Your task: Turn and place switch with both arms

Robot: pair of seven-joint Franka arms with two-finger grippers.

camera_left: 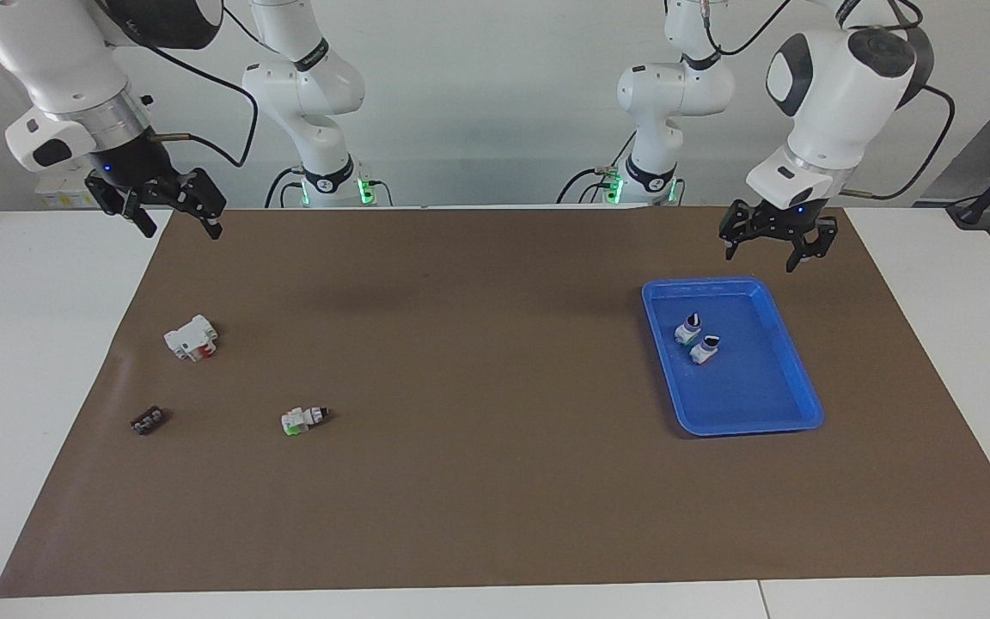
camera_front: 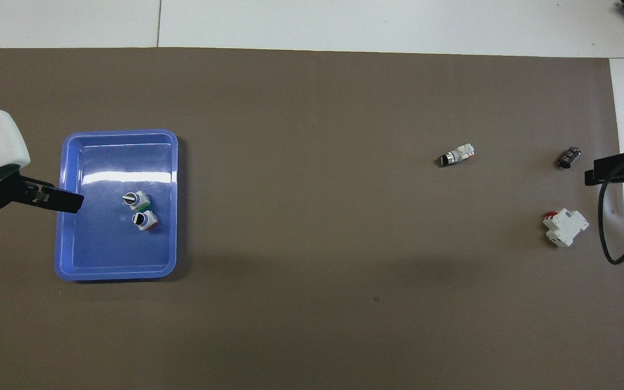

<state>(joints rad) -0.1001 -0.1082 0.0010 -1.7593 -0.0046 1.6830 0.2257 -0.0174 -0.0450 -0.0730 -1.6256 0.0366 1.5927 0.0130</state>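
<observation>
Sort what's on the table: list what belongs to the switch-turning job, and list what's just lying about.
Belongs to the job:
- switch, lying on the mat
- left claw, open, raised by the blue tray
- right claw, open, raised over the mat's edge
- two switches upright in the tray

Lying about:
- white block with red part
- dark cylinder

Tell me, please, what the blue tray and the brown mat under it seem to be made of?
The blue tray looks like moulded plastic: glossy, with a bright glare streak on its floor and rounded, raised edges. The brown mat looks like matte paper or thin card, judging by its flat, glare-free surface and a faint wrinkle near one end; which one is unclear.
</observation>
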